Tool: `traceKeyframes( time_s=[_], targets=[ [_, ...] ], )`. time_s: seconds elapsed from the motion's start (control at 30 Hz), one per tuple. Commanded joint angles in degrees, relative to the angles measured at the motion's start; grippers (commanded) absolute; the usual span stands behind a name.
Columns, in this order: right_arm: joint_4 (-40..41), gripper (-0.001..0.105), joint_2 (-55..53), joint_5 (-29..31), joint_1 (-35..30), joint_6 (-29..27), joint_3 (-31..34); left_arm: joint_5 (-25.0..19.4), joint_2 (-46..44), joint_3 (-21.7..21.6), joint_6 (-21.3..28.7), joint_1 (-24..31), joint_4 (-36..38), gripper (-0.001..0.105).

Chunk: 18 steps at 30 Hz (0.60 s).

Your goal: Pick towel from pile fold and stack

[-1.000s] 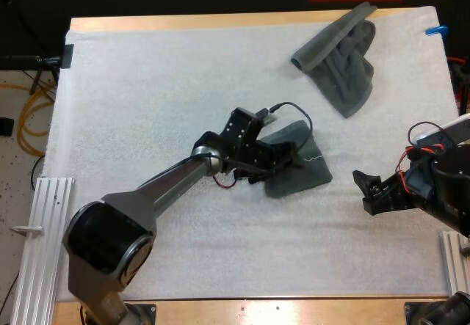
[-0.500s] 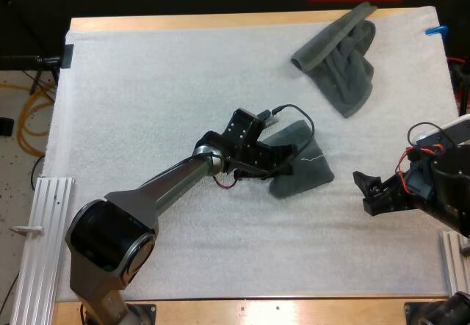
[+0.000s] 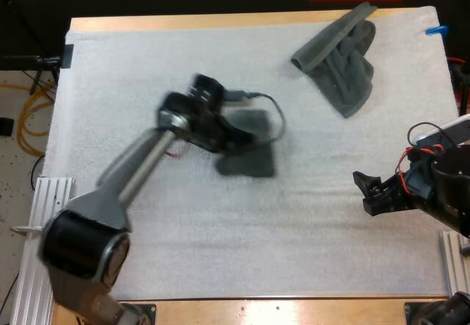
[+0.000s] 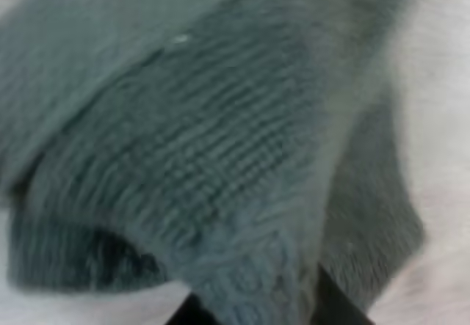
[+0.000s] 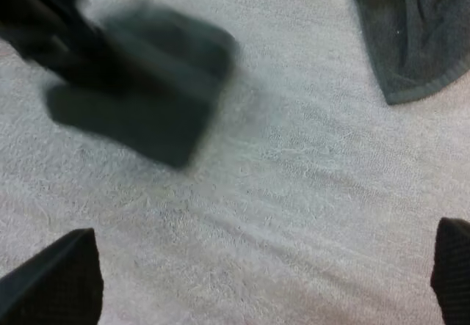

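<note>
Your left gripper [image 3: 233, 140] pinches a small folded towel [image 3: 248, 156] of ribbed, knitted grey-green cloth. It is well apart from the crumpled towel [image 3: 341, 64], to its near left, over the fuzzy white mat [image 3: 147, 61]. Your right gripper [image 3: 369, 191] stands spread, holding nothing, on the near side of the crumpled towel.

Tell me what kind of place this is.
Probably a robotics lab bench: two robot arms at a wooden table with a white mat, and yellow cable loose on the floor.
</note>
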Motion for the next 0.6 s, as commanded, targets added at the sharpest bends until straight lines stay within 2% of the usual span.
traceKeyframes(
  time_s=[0.0,0.07,0.17,0.33,0.47,0.57],
  targets=[
    [0.0,0.087,-0.4,0.1,0.1,-0.7,-0.5,-3.5,-1.3,-1.7,6.5,2.2,5.5,0.000],
    [-0.2,0.087,-0.4,0.1,0.1,-0.7,-0.5,-7.0,-1.6,-4.4,12.5,6.6,12.4,0.000],
    [-0.7,0.087,-0.4,0.1,0.1,-0.7,-0.5,-10.7,-1.6,-6.1,18.7,12.3,20.0,0.000],
    [-1.9,0.087,-0.4,0.1,0.1,-0.6,-0.5,-14.3,-1.1,-6.1,22.9,19.7,25.2,0.000],
    [-2.2,0.087,-0.4,-0.2,0.1,-0.4,-0.5,-20.7,-1.0,-6.1,24.1,24.2,25.6,0.000],
    [-2.2,0.087,-0.4,-1.0,0.1,-0.4,-0.5,-20.7,-1.0,-6.1,24.1,26.7,25.1,0.000]
  ],
)
